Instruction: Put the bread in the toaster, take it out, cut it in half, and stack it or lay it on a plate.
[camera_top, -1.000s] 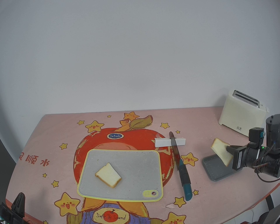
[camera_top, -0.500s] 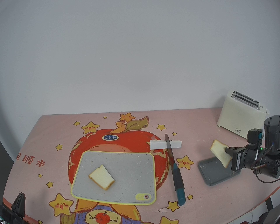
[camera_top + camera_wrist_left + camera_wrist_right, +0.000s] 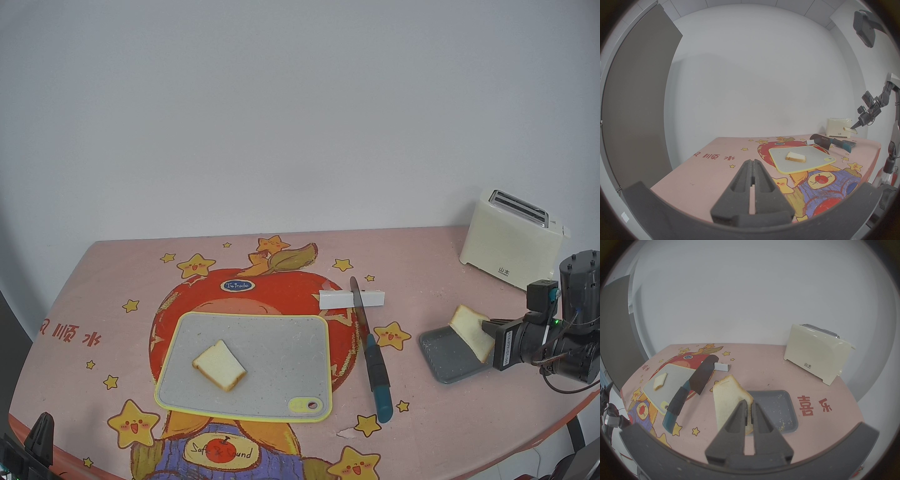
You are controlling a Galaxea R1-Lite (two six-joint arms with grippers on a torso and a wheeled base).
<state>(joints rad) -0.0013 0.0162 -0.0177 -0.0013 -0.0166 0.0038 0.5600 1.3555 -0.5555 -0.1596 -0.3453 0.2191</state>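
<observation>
At the right side of the bench (image 3: 425, 275), over the grey plate (image 3: 440, 350): right hand (image 3: 486, 327) (image 3: 749, 407) clamped on a half slice of bread (image 3: 467, 326) (image 3: 728, 397). Gripped near its upper edge, stood on edge and leaning, crust upward. Hard to tell whether touching the plate (image 3: 782, 410) or just above it. Crumbs scattered on the plate floor.

Beyond the plate, at the far right corner, the cream toaster (image 3: 509, 240) (image 3: 815, 355), slots facing up.

Toward the middle, between plate and cutting board (image 3: 275, 375), the knife (image 3: 375, 362) (image 3: 684, 393): blade propped across a white block (image 3: 334, 299), teal handle pointing to the near edge.

On the cutting board, lying flat, the second half slice (image 3: 219, 365) (image 3: 795, 157).

Off the near left edge of the bench, well apart from all this, left hand (image 3: 753, 164) with fingers (image 3: 762, 175) pressed together.
</observation>
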